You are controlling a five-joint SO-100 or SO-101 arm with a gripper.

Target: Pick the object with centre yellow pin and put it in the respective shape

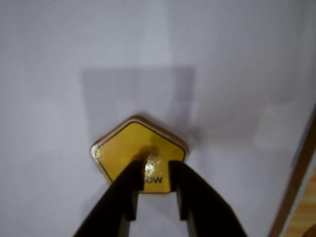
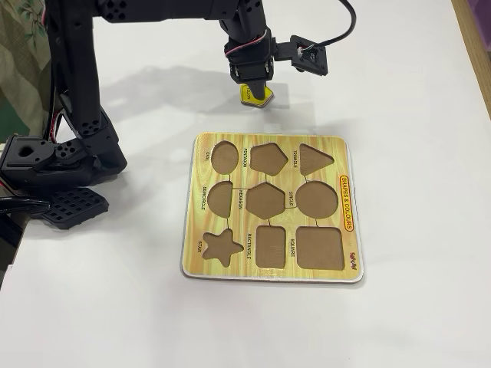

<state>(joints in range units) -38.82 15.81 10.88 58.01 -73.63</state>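
The yellow pentagon piece (image 1: pixel 138 148) has a glossy yellow pin at its centre and lies flat on the white table or just above it; I cannot tell which. In the fixed view it (image 2: pixel 257 96) sits behind the puzzle board. My gripper (image 1: pixel 155 165) comes down from above, and its two black fingers (image 1: pixel 190 192) close around the pin. The gripper (image 2: pixel 255 86) stands straight over the piece. The wooden puzzle board (image 2: pixel 349 230) holds several empty cut-outs. Its pentagon cut-out (image 2: pixel 268 159) is in the back row, middle.
The arm's black base (image 2: pixel 54 165) stands at the left table edge. The wrist camera (image 2: pixel 307 55) and its cable jut out to the right of the gripper. The puzzle board's wooden edge (image 1: pixel 296 168) shows at the right of the wrist view.
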